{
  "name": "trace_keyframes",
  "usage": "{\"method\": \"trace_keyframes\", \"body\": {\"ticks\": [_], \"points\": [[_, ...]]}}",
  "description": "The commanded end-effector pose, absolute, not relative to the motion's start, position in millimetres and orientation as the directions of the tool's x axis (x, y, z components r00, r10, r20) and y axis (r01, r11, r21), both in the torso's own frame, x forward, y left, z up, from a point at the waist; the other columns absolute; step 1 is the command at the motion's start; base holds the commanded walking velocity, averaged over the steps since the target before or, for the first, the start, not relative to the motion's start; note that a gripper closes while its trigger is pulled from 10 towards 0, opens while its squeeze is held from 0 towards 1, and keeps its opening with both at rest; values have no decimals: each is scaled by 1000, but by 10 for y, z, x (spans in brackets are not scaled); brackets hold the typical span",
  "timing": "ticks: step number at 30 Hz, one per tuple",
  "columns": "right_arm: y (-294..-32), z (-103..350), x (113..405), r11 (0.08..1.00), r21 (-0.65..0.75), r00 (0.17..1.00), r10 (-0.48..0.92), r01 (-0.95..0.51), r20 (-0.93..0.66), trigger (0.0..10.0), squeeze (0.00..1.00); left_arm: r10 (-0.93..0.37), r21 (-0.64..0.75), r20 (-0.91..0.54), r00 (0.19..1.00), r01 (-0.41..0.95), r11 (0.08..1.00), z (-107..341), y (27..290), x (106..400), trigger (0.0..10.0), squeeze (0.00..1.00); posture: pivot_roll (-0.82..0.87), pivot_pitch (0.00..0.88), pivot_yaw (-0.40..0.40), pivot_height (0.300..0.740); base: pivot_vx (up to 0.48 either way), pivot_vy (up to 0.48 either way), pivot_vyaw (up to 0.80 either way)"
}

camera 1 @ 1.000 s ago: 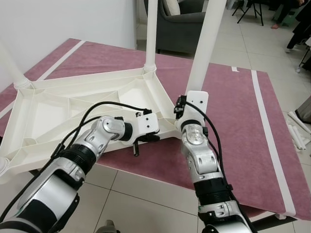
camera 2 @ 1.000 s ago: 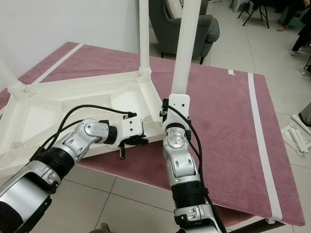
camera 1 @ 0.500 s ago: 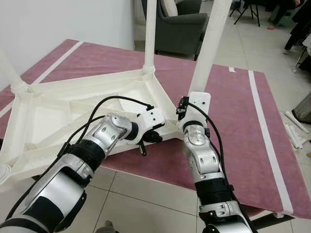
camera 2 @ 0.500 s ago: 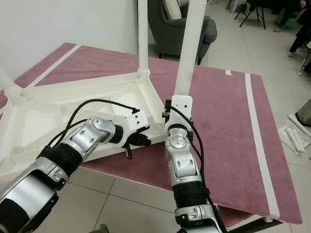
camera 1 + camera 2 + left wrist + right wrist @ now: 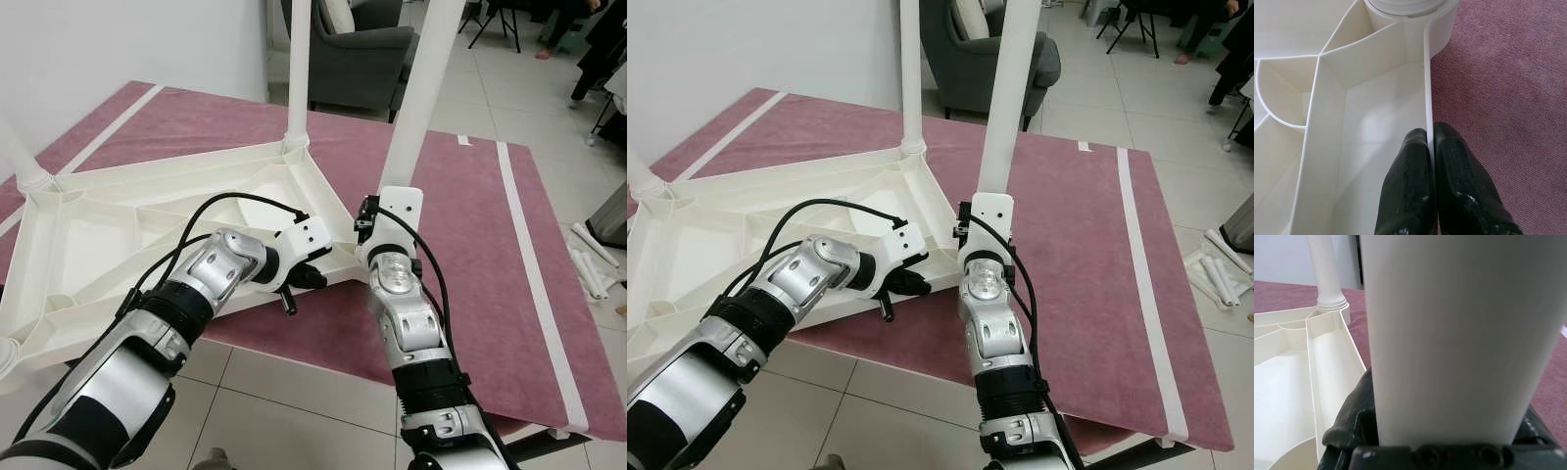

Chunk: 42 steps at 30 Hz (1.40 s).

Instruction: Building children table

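Fingers (image 5: 1406,196) of the left gripper (image 5: 1431,142) pinch the table top (image 5: 118,225) rim; the right gripper (image 5: 982,211) hugs a white leg (image 5: 1004,93).

Left gripper (image 5: 1431,147) stayed in place at tabletop (image 5: 88,230) rim; wrist rolled, fingers (image 5: 1410,181) now point forward.

Table leg (image 5: 421,93) top cut off; chair (image 5: 362,49) cropped.
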State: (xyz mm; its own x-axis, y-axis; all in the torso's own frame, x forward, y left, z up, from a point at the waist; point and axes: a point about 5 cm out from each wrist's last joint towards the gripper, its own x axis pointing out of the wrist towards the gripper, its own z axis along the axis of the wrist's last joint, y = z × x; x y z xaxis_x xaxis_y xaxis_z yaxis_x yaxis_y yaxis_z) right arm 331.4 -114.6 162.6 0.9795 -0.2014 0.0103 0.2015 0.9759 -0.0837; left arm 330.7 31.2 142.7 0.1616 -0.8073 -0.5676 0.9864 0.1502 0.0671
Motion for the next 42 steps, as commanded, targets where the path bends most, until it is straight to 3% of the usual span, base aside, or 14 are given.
{"method": "trace_keyframes", "body": {"ticks": [1, 20, 21, 22, 23, 24, 27, 28, 29, 30, 34, 35, 36, 42], "points": [[-1269, 1328, 3302, 957, -140, 949, -274, 254, -154, 0, 0, -908, 473, -385, -163, 811, -346, 1798, 33, 3024, 0, 0, 77, 0, 7, 740, 0, 0, 0], [-1245, 1310, 3280, 959, -154, 955, -259, 237, -144, 0, 0, -909, 471, -387, -156, 813, -341, 1770, 31, 3025, 0, 0, 79, 0, 0, 740, 0, 0, 0], [-1290, 1339, 3250, 986, -145, 991, -91, 77, -93, 10000, 0, -948, 473, -318, -10, 865, -168, 1716, 125, 3078, 10000, 0, 104, 0, 0, 740, 0, 0, 0], [-1323, 1367, 3215, 987, -153, 998, 39, -47, -58, 10000, 0, -956, 467, -272, 106, 884, -35, 1677, 211, 3115, 10000, 0, 103, 0, 0, 740, 0, 0, 0], [-1323, 1367, 3215, 987, -153, 998, 39, -47, -58, 10000, 0, -956, 467, -272, 106, 884, -35, 1677, 211, 3115, 10000, 0, 103, 0, 0, 740, 0, 0, 0], [-1343, 1388, 3185, 978, -163, 992, 124, -128, -37, 10000, 0, -952, 461, -245, 184, 886, 53, 1654, 274, 3139, 10000, 0, 103, 0, 0, 740, 0, 0, 0], [-1349, 1399, 3171, 971, -166, 985, 168, -170, -29, 10000, 0, -947, 454, -234, 221, 886, 95, 1642, 307, 3151, 10000, 0, 104, 0, 0, 740, 0, 0, 0], [-1341, 1405, 3171, 972, -152, 983, 179, -181, -25, 10000, 1000, -948, 449, -234, 215, 889, 90, 1641, 306, 3149, 10000, 545, 103, 0, 0, 740, 0, 0, 0], [-1341, 1405, 3171, 972, -152, 983, 179, -181, -25, 10000, 1000, -948, 449, -234, 215, 889, 90, 1641, 306, 3149, 10000, 545, 103, 0, 0, 740, 0, 0, 0], [-1328, 1414, 3165, 970, -147, 981, 194, -195, -20, 10000, 1000, -949, 440, -234, 211, 893, 91, 1640, 307, 3150, 10000, 1000, 103, 0, 0, 740, 0, 0, 0], [-1323, 1422, 3162, 968, -152, 980, 200, -201, -18, 10000, 1000, -949, 446, -230, 218, 890, 96, 1647, 307, 3155, 10000, 1000, 102, 0, 0, 740, 0, 0, 0], [-1320, 1428, 3160, 966, -157, 978, 206, -206, -16, 10000, 824, -948, 452, -220, 230, 885, 110, 1658, 308, 3165, 10000, 890, 102, 0, 0, 740, 0, 0, 0], [-1322, 1435, 3158, 964, -165, 978, 209, -208, -13, 10000, 0, -948, 456, -215, 236, 883, 117, 1667, 308, 3171, 10000, 0, 102, 0, 0, 740, 0, 0, 0], [-1340, 1467, 3138, 959, -163, 972, 236, -232, 0, 10000, 0, -958, 438, -170, 232, 888, 138, 1741, 312, 3166, 10000, 0, 104, 0, 0, 740, 0, 0, 0]]}}
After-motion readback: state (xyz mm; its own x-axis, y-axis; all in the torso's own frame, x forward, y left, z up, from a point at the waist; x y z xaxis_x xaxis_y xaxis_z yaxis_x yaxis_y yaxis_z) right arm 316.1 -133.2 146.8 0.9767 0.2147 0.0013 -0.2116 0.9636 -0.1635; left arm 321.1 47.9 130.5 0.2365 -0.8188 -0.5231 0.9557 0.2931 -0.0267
